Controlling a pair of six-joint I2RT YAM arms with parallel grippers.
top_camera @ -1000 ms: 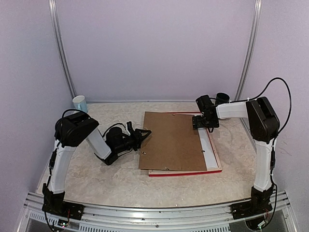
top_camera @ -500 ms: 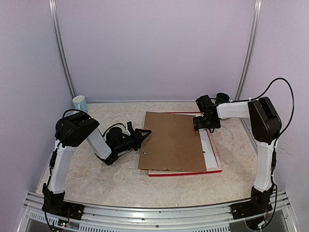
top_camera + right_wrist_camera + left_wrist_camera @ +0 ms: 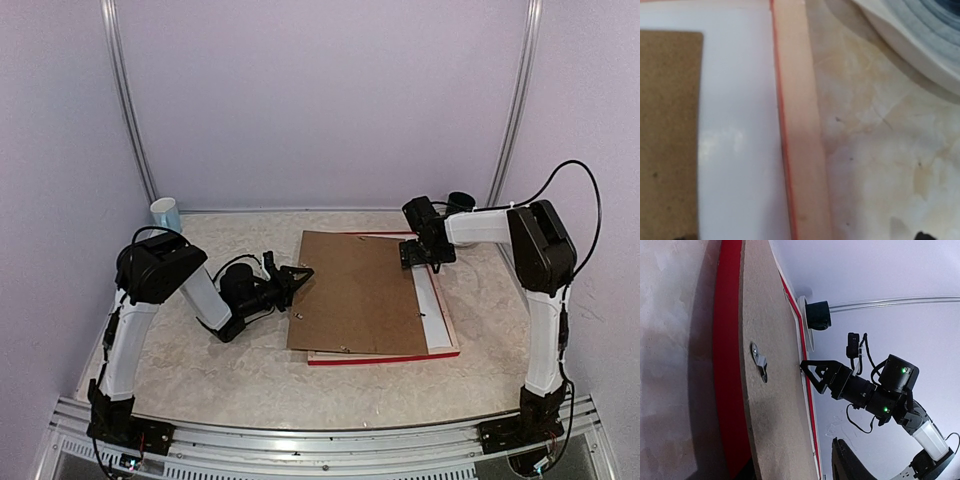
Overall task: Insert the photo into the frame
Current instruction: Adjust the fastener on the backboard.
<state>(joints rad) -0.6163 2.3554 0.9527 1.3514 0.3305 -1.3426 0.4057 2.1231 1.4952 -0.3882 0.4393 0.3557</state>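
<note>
The frame lies back up on the table, with red edges and a pale wood rail. The brown backing board lies on it, shifted left and overhanging the left rail. A strip of white mat shows along the right side. The photo is hidden. My left gripper is open at table level, with the board's left edge between its fingers. My right gripper is over the frame's far right corner, at the board's right edge, with its fingers spread. It holds nothing.
A white cup stands at the back left. A black cup stands at the back right, close behind the right gripper. A metal clip sticks up from the board. Walls close in the table on three sides.
</note>
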